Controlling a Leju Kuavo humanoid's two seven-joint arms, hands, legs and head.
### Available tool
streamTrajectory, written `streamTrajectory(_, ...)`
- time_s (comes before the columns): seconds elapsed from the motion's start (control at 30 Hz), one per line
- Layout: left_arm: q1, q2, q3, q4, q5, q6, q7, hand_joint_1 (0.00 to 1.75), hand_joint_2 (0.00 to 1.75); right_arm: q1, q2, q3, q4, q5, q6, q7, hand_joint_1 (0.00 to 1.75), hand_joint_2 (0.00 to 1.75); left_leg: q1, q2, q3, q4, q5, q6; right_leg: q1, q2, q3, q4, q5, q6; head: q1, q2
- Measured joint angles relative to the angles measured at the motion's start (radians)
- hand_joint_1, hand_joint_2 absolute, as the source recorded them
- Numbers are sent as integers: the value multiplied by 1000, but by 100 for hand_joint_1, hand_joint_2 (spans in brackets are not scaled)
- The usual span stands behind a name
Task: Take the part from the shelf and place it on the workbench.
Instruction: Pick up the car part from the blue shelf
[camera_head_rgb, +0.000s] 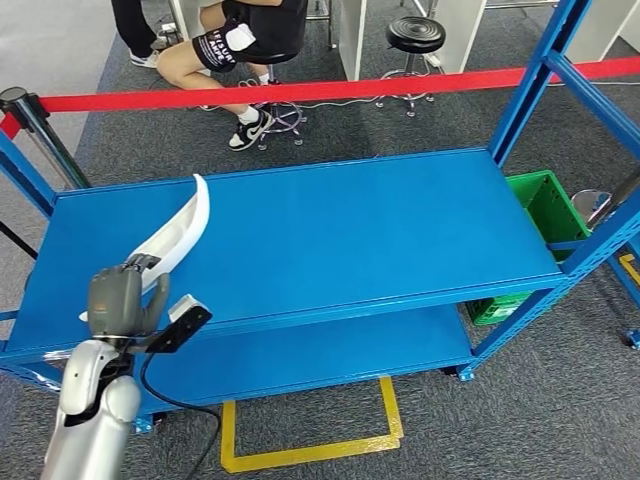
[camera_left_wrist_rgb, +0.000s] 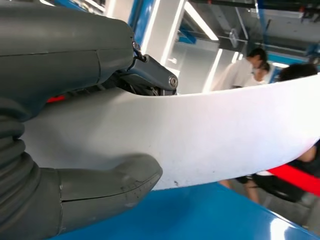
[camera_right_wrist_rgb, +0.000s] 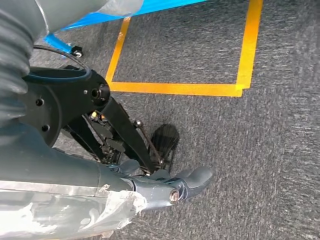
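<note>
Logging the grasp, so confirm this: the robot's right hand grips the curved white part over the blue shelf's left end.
Wrong hand. The left hand grips the curved white part over the blue shelf's left end, as the head view shows. The right hand hangs above the floor.

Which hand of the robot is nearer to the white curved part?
Left. The left hand grips the white curved part over the blue shelf. The right hand hangs low over the grey floor.

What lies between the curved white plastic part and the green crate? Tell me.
In the head view, only bare blue metal shelf top stretches from the curved white plastic part, held by the left hand, to the green plastic crate beyond the shelf's right end.
</note>
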Motion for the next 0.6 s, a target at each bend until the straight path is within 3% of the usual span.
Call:
streamTrajectory(0.2,112,-61,-88,-118,-75,70,21,175,175,4,-1,-75,0,0,71,-51,0,175,-11,0,-2,7,-5,14,-11,2,1,-3,1,13,0,0)
streamTrajectory(0.3,153,-84,-137,-174,-140,101,53,175,175,6,-3,-110,0,0,83,-81,0,175,-9,4,-1,-5,9,31,-13,-7,-5,2,-7,25,0,0)
streamTrajectory(0.37,174,-95,-165,-205,-166,115,71,175,175,7,-6,-127,0,0,74,-96,0,175,-4,9,1,-14,17,39,-10,-28,-37,80,-64,26,5,0)
streamTrajectory(0.43,192,-99,-185,-226,-184,123,86,175,175,7,-7,-140,0,0,56,-106,0,175,-6,14,-1,-15,18,41,-9,-38,-87,217,-134,28,9,0)
streamTrajectory(0.47,201,-100,-191,-234,-194,125,95,175,175,8,-8,-146,0,0,43,-109,0,175,-6,16,-2,-14,19,40,-9,-39,-104,266,-151,30,10,0)
streamTrajectory(0.5,209,-100,-197,-241,-203,127,104,175,175,8,-9,-152,0,0,26,-111,0,175,-5,18,-3,-14,20,39,-9,-40,-102,277,-147,31,10,0)
streamTrajectory(0.53,216,-101,-202,-247,-211,130,112,175,175,9,-10,-157,0,0,8,-111,0,175,-3,19,-4,-12,20,37,-10,-41,-81,248,-125,33,10,0)
streamTrajectory(0.6,227,-102,-210,-260,-225,140,125,175,175,7,-13,-165,0,0,-29,-107,0,175,1,19,-7,-5,19,26,-11,-47,2,113,-73,39,11,0)
